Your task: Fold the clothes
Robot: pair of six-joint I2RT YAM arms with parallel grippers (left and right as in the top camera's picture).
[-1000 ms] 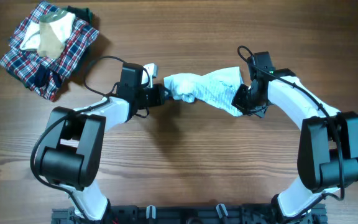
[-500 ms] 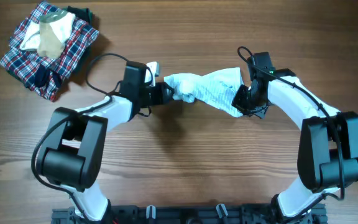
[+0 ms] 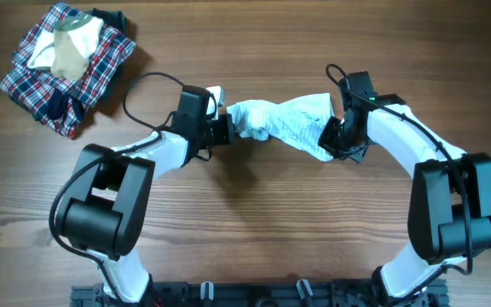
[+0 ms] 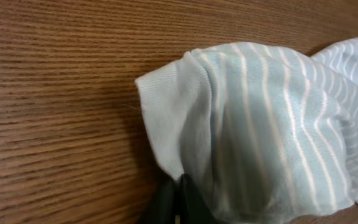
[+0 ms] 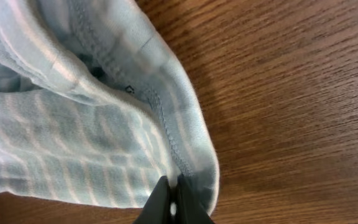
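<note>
The left gripper (image 3: pixel 227 128) and right gripper (image 3: pixel 327 141) each pinch an opposite end of the striped garment (image 3: pixel 284 119), jaws closed tight on fabric.

Clothes (image 3: pixel 284 124): pale blue-green with fine white stripes, and a plain whitish band along the hem. At the table's far-left corner: plaid garment (image 3: pixel 28 85) in red, navy and white; beige-cream garment (image 3: pixel 68 47) on it, unpatterned. Table (image 3: pixel 254 222): mid-brown wood grain.

Plaid garment (image 3: pixel 25 81) far left on wooden table (image 3: pixel 254 230), beige garment (image 3: pixel 72 51) atop.
</note>
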